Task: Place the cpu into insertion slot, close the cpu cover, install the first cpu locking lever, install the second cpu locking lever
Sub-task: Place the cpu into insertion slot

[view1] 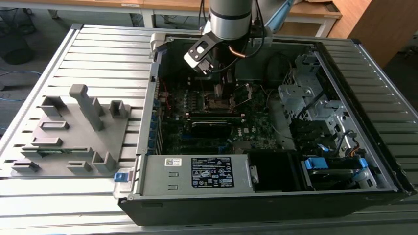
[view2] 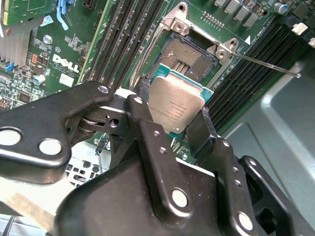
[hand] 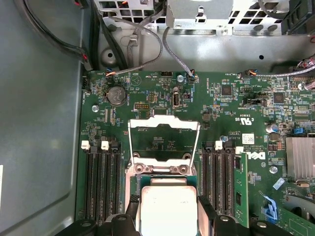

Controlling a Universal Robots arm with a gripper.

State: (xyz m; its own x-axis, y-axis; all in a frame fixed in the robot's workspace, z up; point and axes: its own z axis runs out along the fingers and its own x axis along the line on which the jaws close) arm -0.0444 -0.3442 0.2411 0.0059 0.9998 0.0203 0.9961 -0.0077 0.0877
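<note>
The claw point(view2: 172, 114) pinches the cpu point(view2: 178, 98) by two opposite edges, its fingers point(view2: 142, 115) clear of the flat metal face. The chip hangs close over the insertion slot point(view2: 189, 55), not yet seated. Beyond the slot, the cpu cover point(hand: 147, 121) stands swung up. I judge the chip light, stiff and smooth-sided, with a delicate underside, so it wants an edge grip and gentle pressure.
</note>
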